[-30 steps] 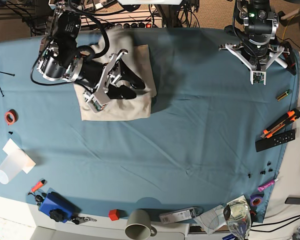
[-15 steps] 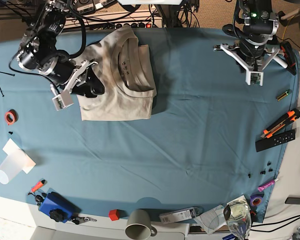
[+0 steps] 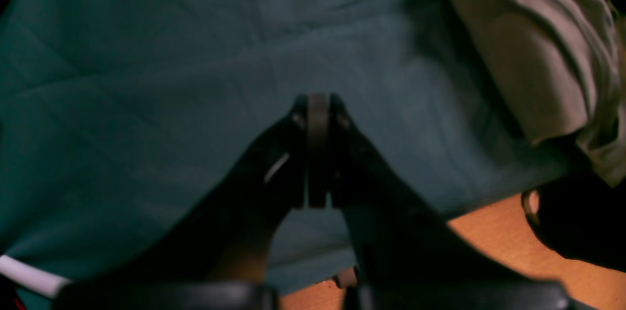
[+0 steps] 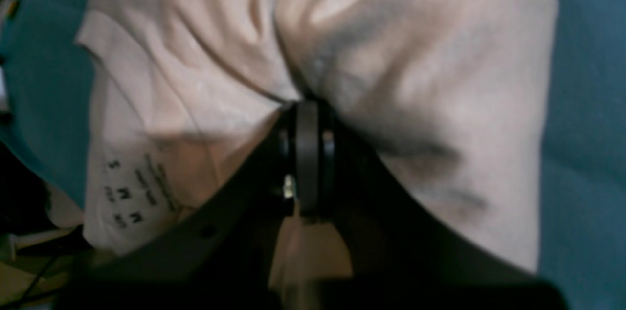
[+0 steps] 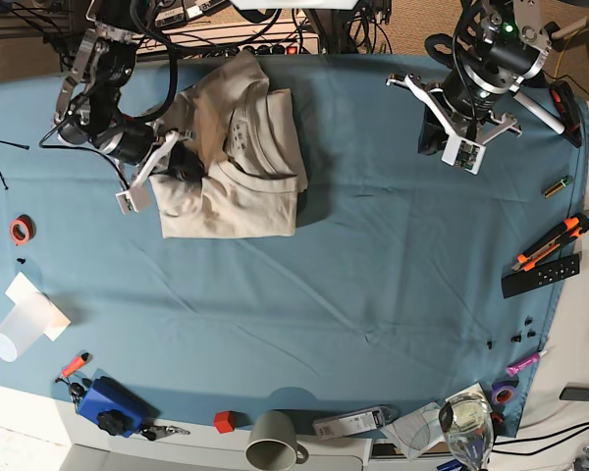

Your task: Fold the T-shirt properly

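Note:
The beige T-shirt lies folded into a rough rectangle at the back left of the blue cloth, collar and neck label facing up. My right gripper is at the shirt's left edge. In the right wrist view the right gripper is shut, and the T-shirt bunches into creases that meet at the tips. My left gripper hangs over the cloth at the back right, well apart from the shirt. The left wrist view shows the left gripper shut on nothing, with the T-shirt at the upper right.
A red tape ring, a plastic cup and a blue object sit on the left side. A mug and a glass stand at the front edge. A utility knife and a remote lie at the right.
My right gripper moved left off the top of the shirt to its left edge and closed there, bunching the fabric. The left arm swung a little left and turned.

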`<state>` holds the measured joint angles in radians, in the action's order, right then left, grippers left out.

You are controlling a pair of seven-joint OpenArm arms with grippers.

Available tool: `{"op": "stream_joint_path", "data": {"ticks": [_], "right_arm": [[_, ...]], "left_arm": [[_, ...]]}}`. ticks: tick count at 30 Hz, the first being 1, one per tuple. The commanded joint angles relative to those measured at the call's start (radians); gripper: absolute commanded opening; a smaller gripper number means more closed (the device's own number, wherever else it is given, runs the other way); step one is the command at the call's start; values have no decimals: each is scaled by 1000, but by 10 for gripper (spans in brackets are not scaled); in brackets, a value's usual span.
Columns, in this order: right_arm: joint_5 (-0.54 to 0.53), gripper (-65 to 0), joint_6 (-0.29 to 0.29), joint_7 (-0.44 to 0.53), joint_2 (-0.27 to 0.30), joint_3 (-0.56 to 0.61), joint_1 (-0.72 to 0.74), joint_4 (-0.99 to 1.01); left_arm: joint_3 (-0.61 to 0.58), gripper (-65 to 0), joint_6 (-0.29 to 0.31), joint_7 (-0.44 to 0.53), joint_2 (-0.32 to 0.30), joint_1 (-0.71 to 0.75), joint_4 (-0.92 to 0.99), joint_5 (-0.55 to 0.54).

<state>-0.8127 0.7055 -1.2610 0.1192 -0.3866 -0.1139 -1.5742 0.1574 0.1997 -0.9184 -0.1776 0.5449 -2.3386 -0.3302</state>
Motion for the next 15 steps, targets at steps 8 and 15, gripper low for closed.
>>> {"op": "stream_joint_path", "data": {"ticks": [8,15], "right_arm": [[-140,-650,-7,-135,11,5,8,-94],[-201,-650,-7,-135,11,-198,-68,-392]], "left_arm": [[3,-650,-4,-58,-3,2,-18,-7],[3,-650,-146,-82,-3,4,-18,101]]}}
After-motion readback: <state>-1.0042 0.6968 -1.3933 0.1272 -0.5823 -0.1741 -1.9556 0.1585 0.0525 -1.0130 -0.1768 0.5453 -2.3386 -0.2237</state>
